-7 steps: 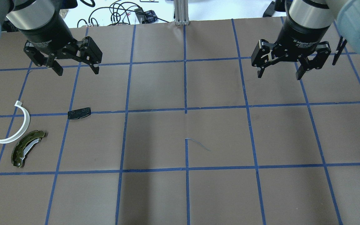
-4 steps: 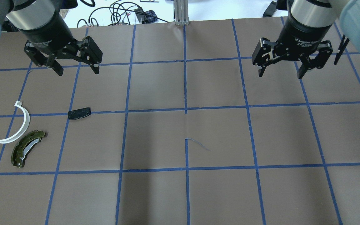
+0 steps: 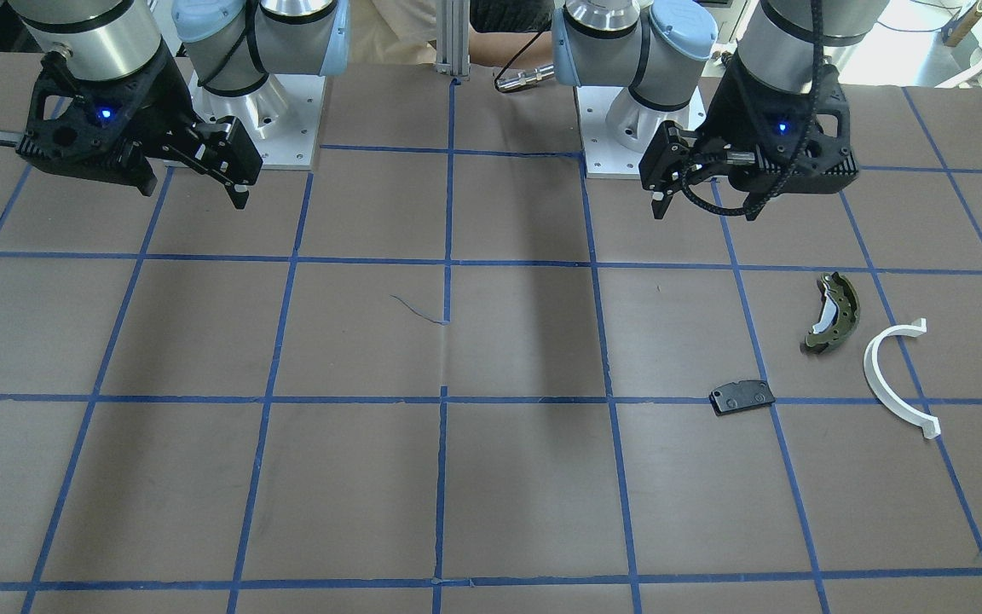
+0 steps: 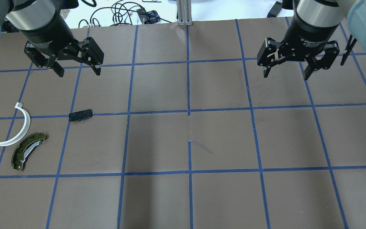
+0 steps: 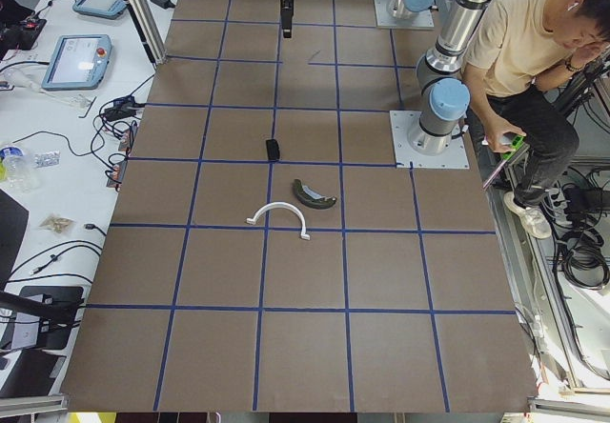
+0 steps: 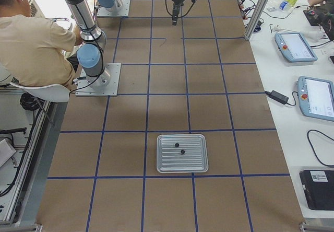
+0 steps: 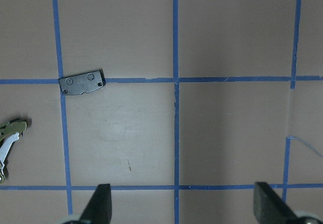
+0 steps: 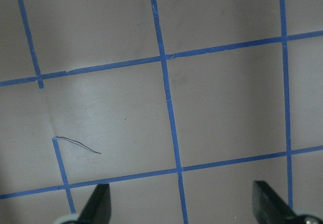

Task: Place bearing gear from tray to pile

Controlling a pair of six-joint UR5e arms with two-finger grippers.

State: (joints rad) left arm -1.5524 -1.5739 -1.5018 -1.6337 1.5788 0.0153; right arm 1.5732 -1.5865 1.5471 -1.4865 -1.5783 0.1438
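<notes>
Along the left edge of the brown counter (image 4: 157, 140), seen from overhead, lies the pile. It is made up of a white plastic half-ring (image 4: 28, 122) nearest the edge, an olive-green curved brake shoe (image 4: 22, 151) just beside the ring's lower end, and a flat black rectangular pad (image 4: 80, 115). The pad sits apart to the right, on a line of the blue tape grid (image 4: 188, 111). Beyond them the left tool (image 4: 79, 73) hangs above the surface, fingers spread wide and holding nothing.

From the pad rightward a broad stretch of open paper runs across the middle. Farther right the right tool (image 4: 285, 76) hovers over the back rows, likewise spread wide and unloaded.

At the overhead view's right margin only a pale corner shows of the ribbed metal tray (image 6: 195, 164). The right-end camera sees it whole — flat, across a tape line, well apart from both arms, with bare squares on every side. Two small dark parts (image 6: 176, 145) lie close together near its middle. Which one is the bearing gear is too small to tell.
</notes>
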